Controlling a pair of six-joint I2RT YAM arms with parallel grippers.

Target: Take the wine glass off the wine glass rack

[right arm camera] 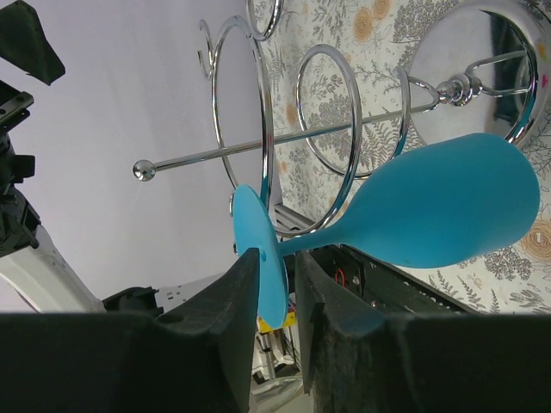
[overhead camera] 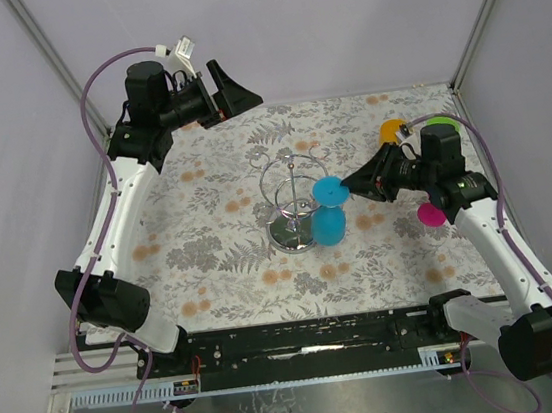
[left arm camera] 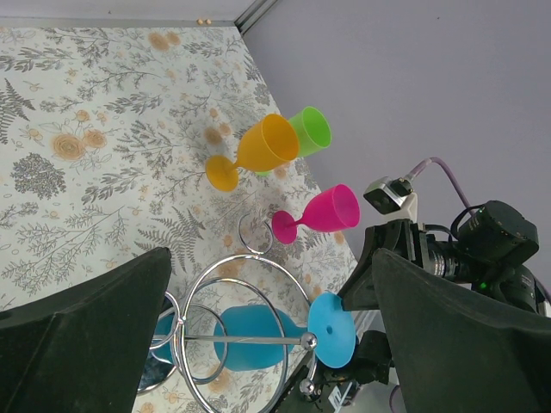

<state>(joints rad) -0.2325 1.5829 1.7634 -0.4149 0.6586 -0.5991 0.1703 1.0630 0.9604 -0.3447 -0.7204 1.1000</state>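
The wine glass rack (overhead camera: 292, 233) is shiny silver metal and stands mid-table; it also shows in the left wrist view (left arm camera: 241, 340) and the right wrist view (right arm camera: 267, 146). A blue wine glass (overhead camera: 329, 225) hangs upside down from its wire ring, foot up. My right gripper (overhead camera: 352, 185) reaches in from the right, and its two fingers are closing around the edge of the glass's flat foot (right arm camera: 263, 258). The bowl (right arm camera: 448, 206) hangs beside the rack base. My left gripper (overhead camera: 227, 92) is open and empty, high at the back left, and looks down on the rack.
An orange glass (overhead camera: 391, 132), a green glass (overhead camera: 439, 126) and a pink glass (overhead camera: 430, 214) stand on the flowered table near the right wall, behind and beside my right arm. They also show in the left wrist view: orange (left arm camera: 258, 148), green (left arm camera: 308, 129), pink (left arm camera: 323, 212).
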